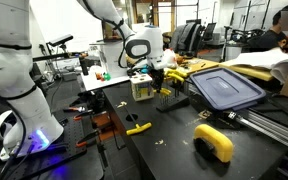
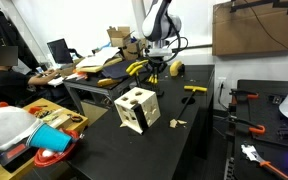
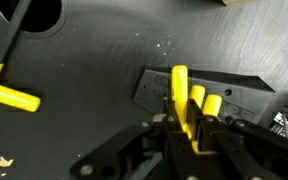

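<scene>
Currently, the pincer [image 3: 181, 128] is closed on the yellow handle of a T-handle hex key. The handle is held level between the jaws, with its far end projecting beyond them. Just behind the handle, a dark holder [image 3: 239, 88] lies on the table [image 3: 94, 60]. Two more yellow pieces [image 3: 206, 100] are seated in it side by side, near the held handle. Whether the handle's gripped end touches the holder cannot be told, as it is covered by the jaws.

For a clean hold, it is judged that the grip should be kept firm and the handle kept level, so that the neighbouring pieces are not struck and the holder is not dragged.

Farther out, a yellow T-piece [image 3: 6, 88] lies flat on the table, well apart from the pincer. A wooden cube [image 2: 137, 108] with cut-outs is shown in an exterior view, nearer the camera than the arm.

The holder ends short of the right edge of the wrist view. A round dark shape [image 3: 34, 12] at the top left is a hole in the table, partly cropped. In both exterior views the handle can be seen at the jaws.
</scene>
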`<state>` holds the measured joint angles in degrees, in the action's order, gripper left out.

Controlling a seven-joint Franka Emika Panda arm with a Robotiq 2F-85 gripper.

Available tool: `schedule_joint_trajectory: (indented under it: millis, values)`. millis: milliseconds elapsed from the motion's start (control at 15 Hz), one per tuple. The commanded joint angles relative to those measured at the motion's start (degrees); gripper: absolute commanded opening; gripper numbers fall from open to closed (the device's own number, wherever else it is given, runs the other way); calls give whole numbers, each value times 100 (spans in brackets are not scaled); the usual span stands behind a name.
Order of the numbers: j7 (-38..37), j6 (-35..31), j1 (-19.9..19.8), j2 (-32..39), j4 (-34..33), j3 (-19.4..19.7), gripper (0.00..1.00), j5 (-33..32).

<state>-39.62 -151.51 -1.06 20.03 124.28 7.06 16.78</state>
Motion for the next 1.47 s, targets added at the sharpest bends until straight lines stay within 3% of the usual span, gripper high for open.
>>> schedule_joint_trajectory:
  millis: [0, 800, 1267, 1333, 1400]
  values:
    - [295, 201, -144, -78, -3, -198, 4, 275]
    - [142, 36, -74, 38, 17, -100, 4, 290]
    - [133, -168, -307, 79, 113, -220, 4, 1201]
    - [115, -211, -316, 80, 133, -212, 41, 1297]
    - [123, -266, -325, 80, 156, -221, 43, 1404]
